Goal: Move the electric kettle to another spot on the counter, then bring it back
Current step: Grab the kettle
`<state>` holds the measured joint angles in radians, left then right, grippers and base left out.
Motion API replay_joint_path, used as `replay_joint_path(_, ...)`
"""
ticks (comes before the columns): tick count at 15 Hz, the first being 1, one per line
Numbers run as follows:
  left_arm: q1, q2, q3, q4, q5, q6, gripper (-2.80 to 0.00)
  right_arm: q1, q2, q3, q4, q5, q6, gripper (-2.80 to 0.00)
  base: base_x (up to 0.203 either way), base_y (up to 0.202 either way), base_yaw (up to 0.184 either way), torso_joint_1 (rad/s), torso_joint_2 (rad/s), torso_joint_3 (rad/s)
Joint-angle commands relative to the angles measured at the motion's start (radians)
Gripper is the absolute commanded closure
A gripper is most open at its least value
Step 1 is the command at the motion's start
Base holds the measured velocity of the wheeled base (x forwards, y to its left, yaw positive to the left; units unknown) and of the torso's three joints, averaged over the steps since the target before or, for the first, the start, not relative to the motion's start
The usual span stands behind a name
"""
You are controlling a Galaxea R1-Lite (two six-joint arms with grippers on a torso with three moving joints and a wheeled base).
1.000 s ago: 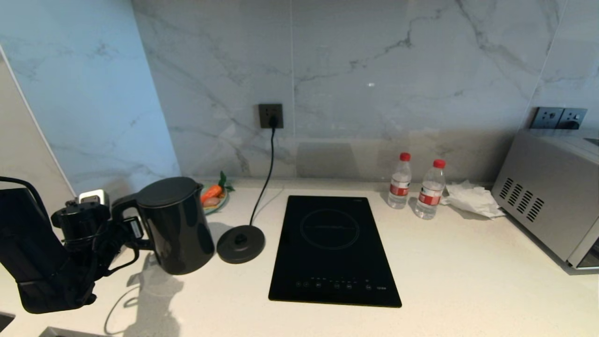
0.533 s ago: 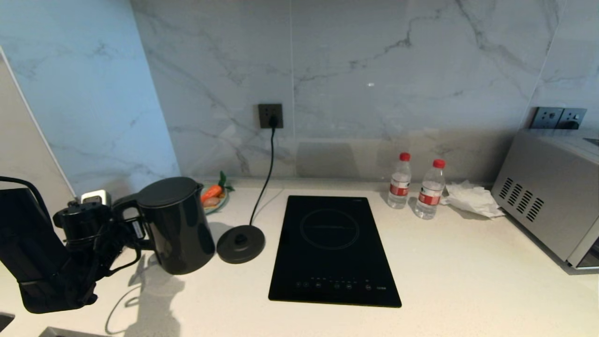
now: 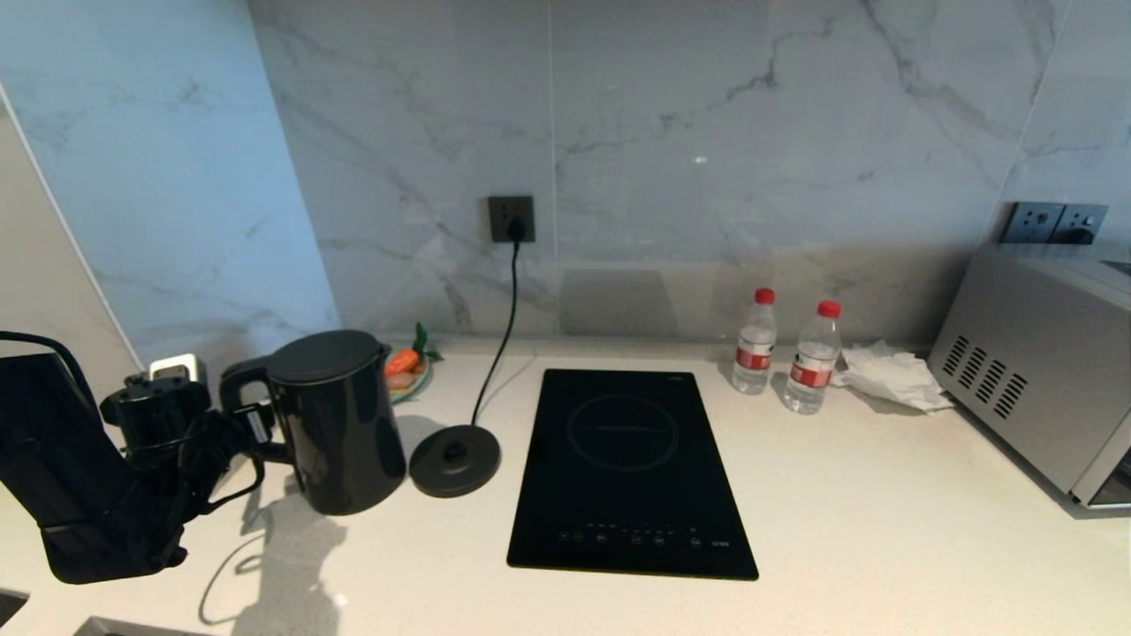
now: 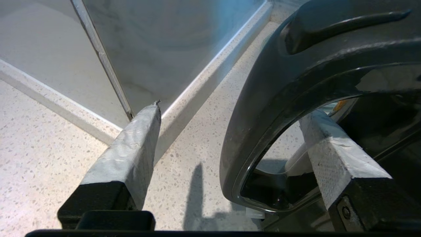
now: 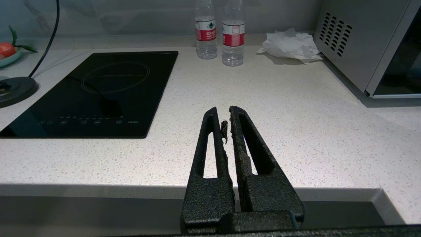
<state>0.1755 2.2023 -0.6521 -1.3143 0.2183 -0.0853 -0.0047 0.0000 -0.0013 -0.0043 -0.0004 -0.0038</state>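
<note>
Kitchen worktop, left to right. The counter (image 3: 884, 530), an off-white speckled stone slab, meets a grey-veined marble backsplash (image 3: 707, 132) along its far edge. At far left the left gripper (image 4: 230, 131) stands with its jaws spread wide, one taped finger (image 4: 131, 154) outside the kettle's loop handle (image 3: 237, 389) and the other passing through the loop, with a clear gap between the outer finger and the handle. The electric kettle (image 3: 336, 424) stands upright on the counter just left of its round base disc (image 3: 455, 459), not on it; the disc's cord (image 3: 508, 309) rises to a wall socket (image 3: 511, 218). Behind the kettle lies a small plate with a carrot (image 3: 402, 362). At centre sits the black induction hob (image 3: 632, 468). Beyond it stand two red-capped water bottles (image 3: 786, 353), then crumpled tissue (image 3: 892, 375), then a silver microwave oven (image 3: 1034, 362). The right gripper (image 5: 229, 121) hangs over the counter's front edge, fingers nearly together and empty.
</note>
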Motion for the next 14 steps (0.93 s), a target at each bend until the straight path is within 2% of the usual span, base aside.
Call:
replay_joint_path(1,0.004,0.008,0.003,-0.007,0.0,-0.001,-2.8,0.0,0.0,0.0,0.0,0.0,-0.001,0.0,0.0,0.0,0.0,0.0,0.0,0.0)
replay_joint_path(7,0.05,0.034,0.006,-0.011,-0.005,0.002,-2.8,0.0,0.0,0.001,0.0,0.0,-0.001,0.0,0.0,0.0,0.0,0.0,0.0,0.0)
replay_joint_path(14,0.05,0.027,-0.025,-0.014,-0.004,-0.001,-2.8,0.0,0.0,0.0,0.0,0.0,-0.001,0.0,0.0,0.0,0.0,0.0,0.0,0.0)
